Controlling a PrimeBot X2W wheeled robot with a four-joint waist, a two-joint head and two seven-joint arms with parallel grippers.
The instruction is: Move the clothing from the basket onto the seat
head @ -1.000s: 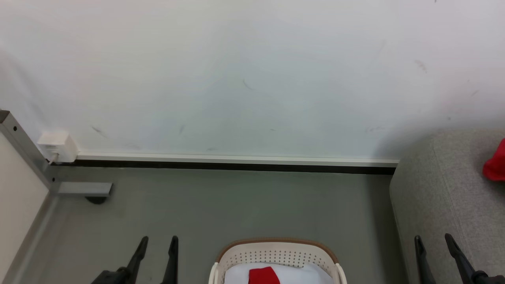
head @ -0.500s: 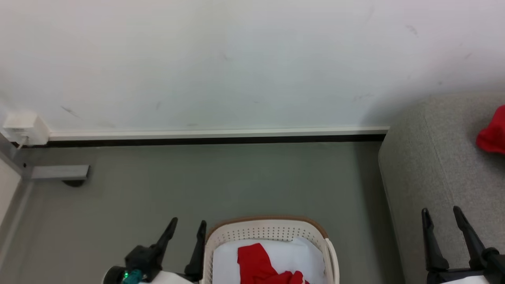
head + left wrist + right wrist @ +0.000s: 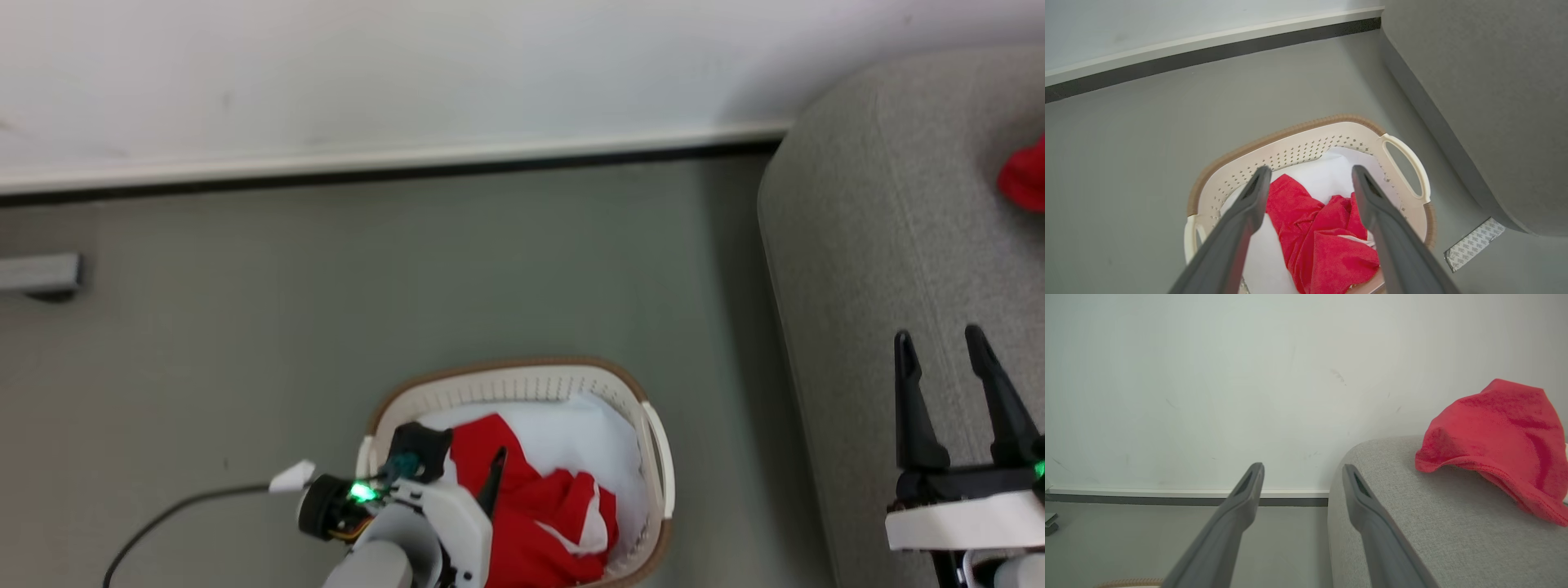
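Room: bare floor [image 3: 408, 269] ran from the basket [image 3: 522, 377] up to the baseboard [image 3: 367, 163]. We saw a narrower strip of floor between the basket and the seat [image 3: 882, 245].
Edges: the seat's rounded edge ran down the right of the head view. The basket's brown rim and right handle stood near it, not touching.
Left gripper [image 3: 1310, 169]: fingers were spread wide and held nothing. It hung over the basket, above the clothing [image 3: 1327, 241].
Right gripper [image 3: 936, 335]: fingers were apart and empty, over the seat's front part in the head view.
Basket contents: the clothing lay crumpled on a white cloth [image 3: 1331, 175], toward the handle side, with white trim showing. The cloth lined the bottom.
Left wrist view added: a patterned patch [image 3: 1474, 245] lay on the floor at the seat's base, and we saw the perforated wall up close.
Right wrist view added: a red heap [image 3: 1498, 437] lay on the seat top, with the wall [image 3: 1208, 375] behind. The head view cut the heap off at its right edge.
Head view added: a cable [image 3: 180, 502] from the left gripper hung over the floor left of the basket, and a grey bracket [image 3: 41, 273] sat at the left edge.
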